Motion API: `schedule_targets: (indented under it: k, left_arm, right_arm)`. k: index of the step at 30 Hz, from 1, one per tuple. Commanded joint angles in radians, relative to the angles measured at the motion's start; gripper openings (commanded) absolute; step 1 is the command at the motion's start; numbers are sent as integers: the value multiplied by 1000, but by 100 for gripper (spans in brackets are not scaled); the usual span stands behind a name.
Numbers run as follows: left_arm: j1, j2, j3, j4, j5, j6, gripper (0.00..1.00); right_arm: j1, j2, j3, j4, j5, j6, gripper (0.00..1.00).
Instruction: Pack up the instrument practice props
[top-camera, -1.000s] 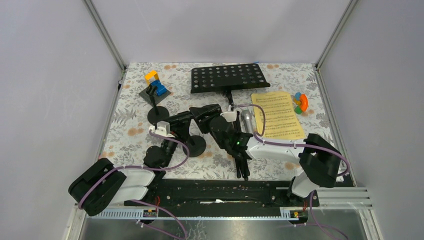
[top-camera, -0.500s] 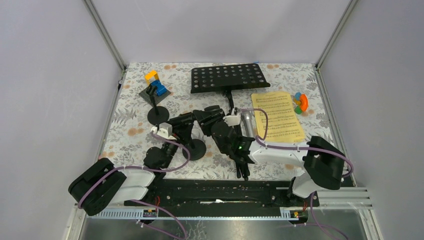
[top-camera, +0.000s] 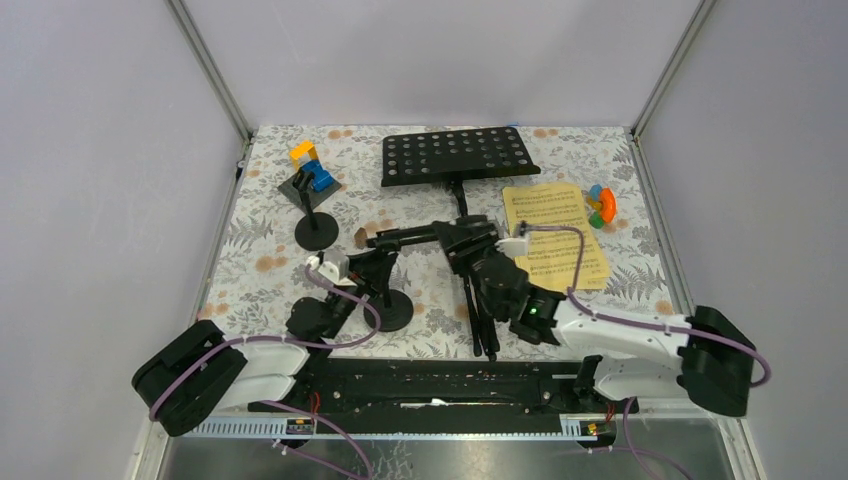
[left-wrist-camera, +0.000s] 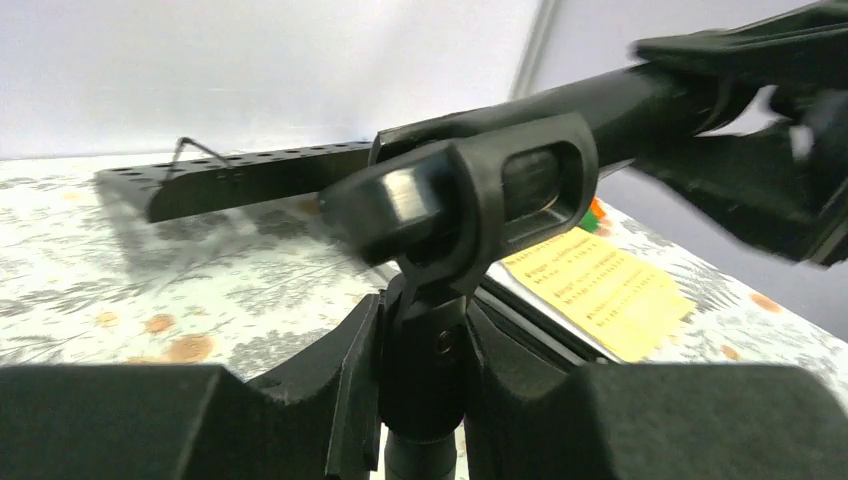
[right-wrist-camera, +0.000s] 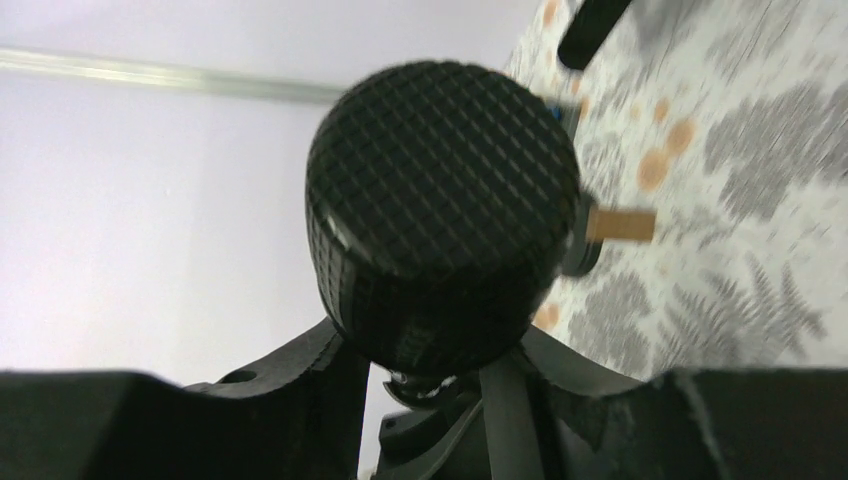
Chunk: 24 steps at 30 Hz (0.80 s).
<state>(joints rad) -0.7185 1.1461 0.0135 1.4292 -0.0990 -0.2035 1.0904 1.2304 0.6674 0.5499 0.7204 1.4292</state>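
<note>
While level, the black microphone (right-wrist-camera: 442, 215) shows diamond mesh.

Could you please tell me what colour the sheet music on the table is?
The sheet music is yellow; the top view shows it best.

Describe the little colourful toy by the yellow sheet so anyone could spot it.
Find the black perforated music rack at the back, then the yellow sheet music right of it. The small toy sits by that sheet's far right corner: orange, green and blue, unlike the yellow-and-blue block build far left.
</note>
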Motion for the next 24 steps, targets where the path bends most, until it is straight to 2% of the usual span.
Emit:
schedule_targets:
  k: [1,6,10,13,16,18,24]
  left_arm:
    - [49,-36,-86,154,-230,16,0]
    - [49,-41,-78,148,-192,26,0]
    - [48,-76,-60,89,-156,44,0]
    - [48,-108,-50,37,-127,51,0]
    - [48,-139,-42,-14,-105,54,0]
    - [48,-162,-34,-56,-99,57,0]
    - [48,-287,39,-343,-149,15,0]
  right_arm:
    - [-118,-194,-55,-47,395,-246,0]
    - [-137,-344,-75,-46,423,-540,0]
    - [-161,-440,-37,-60,341,-965,0]
    - [-171,-438,105,-292,279,-1246,0]
    - [-172,-390,247,-628,232,-1369,0]
    - [-188,-349,290,-724,207,-1451,0]
    - [-319,-68,576,-1256,-69,-1454,0]
